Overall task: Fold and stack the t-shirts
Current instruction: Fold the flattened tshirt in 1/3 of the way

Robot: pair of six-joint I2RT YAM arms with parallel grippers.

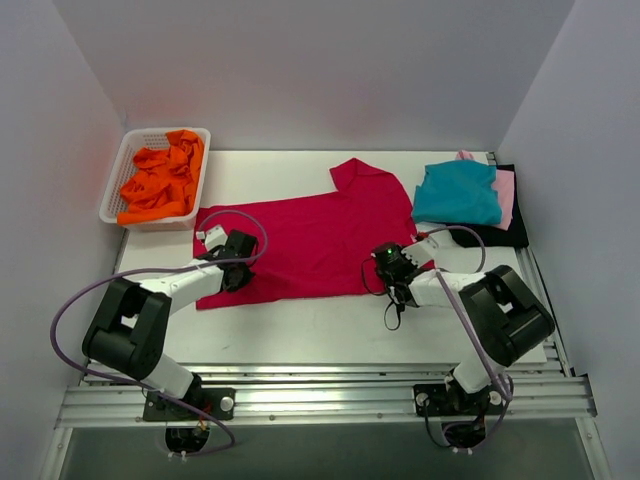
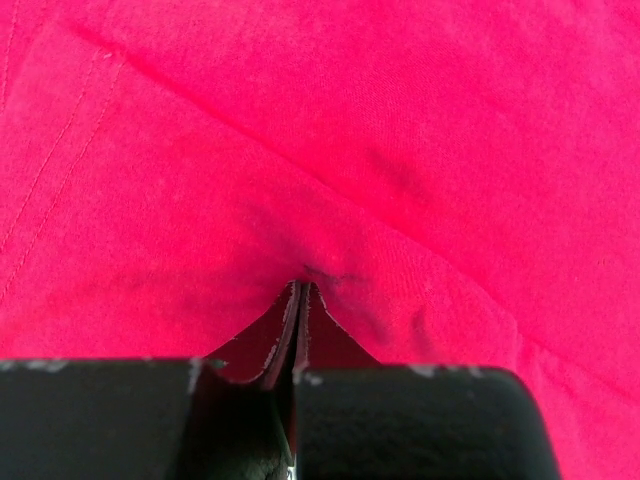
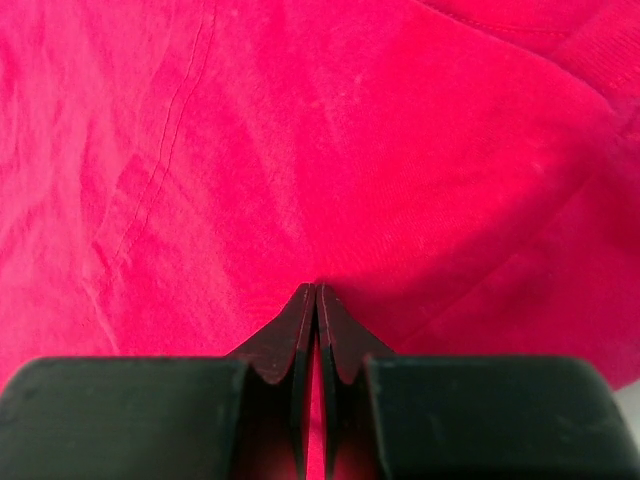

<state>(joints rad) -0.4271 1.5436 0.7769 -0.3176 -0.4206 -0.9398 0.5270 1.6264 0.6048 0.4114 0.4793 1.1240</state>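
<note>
A large crimson-red t-shirt (image 1: 320, 235) lies spread flat across the middle of the table. My left gripper (image 1: 238, 270) presses down on its left part, near the lower left corner. In the left wrist view the jaws (image 2: 300, 290) are shut, and the red cloth (image 2: 400, 150) puckers into their tips. My right gripper (image 1: 386, 262) sits on the shirt's lower right part. Its jaws (image 3: 316, 290) are shut too, with red cloth (image 3: 350, 150) pinched between them. A teal t-shirt (image 1: 457, 190) lies folded on a pale pink one (image 1: 506, 195) and a black one (image 1: 500, 236) at the back right.
A white lattice basket (image 1: 113, 190) at the back left holds a crumpled bright orange t-shirt (image 1: 160, 180). White walls close in the table on three sides. Cables loop from both arms over the table's front strip.
</note>
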